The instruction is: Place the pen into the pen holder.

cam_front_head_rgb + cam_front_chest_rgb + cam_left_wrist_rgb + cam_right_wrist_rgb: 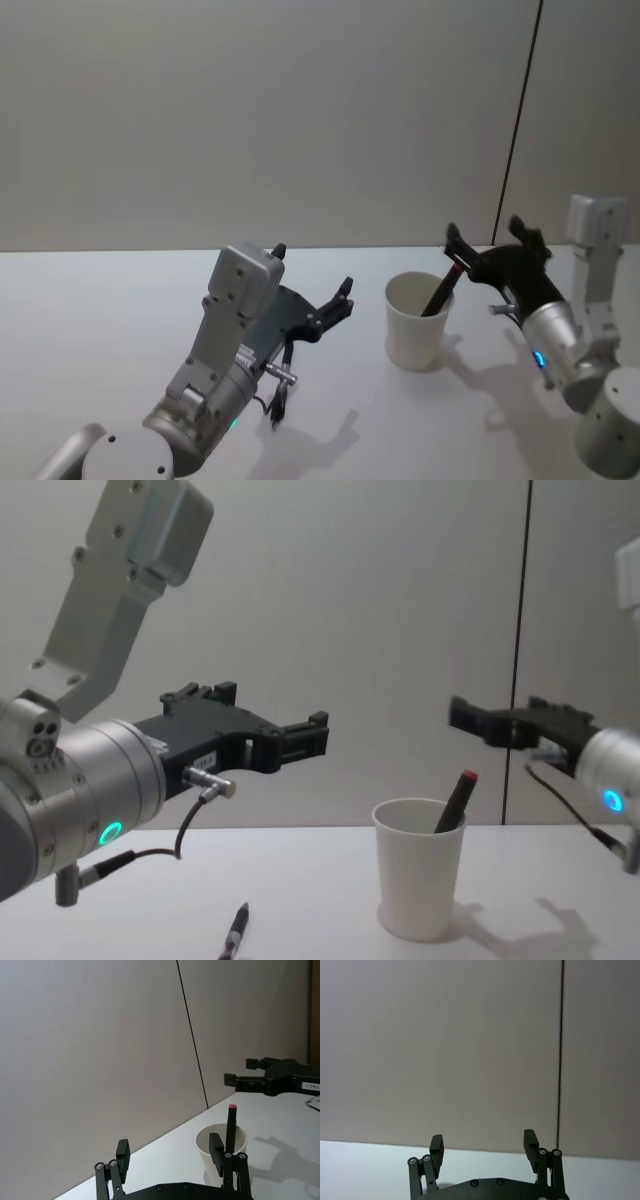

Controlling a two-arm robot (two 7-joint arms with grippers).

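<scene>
1. Pen holder [418, 325]: white paper, matt, smooth wall, rolled rim.
2. Pen [440, 290]: dark matt body, prob. plastic; red end cap.
3. Left gripper [169, 1152] & right gripper [483, 1142]: matt black fingers & links; small shiny metal screws at pivots.
4. Left wrist shell [100, 780]: satin silver metal. Housing [130, 570] above it: lt grey matt plastic.
5. Table [100, 330]: white, smooth, low sheen.
6. Wall [250, 120]: grey, matt.

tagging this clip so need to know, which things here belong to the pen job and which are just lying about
Belongs to the job: pen holder, a white cup; pen standing in it, red end up; second pen lying on the table, likely next; left gripper and right gripper, both open, empty.
Just there: the table; wall with a dark seam.
</scene>
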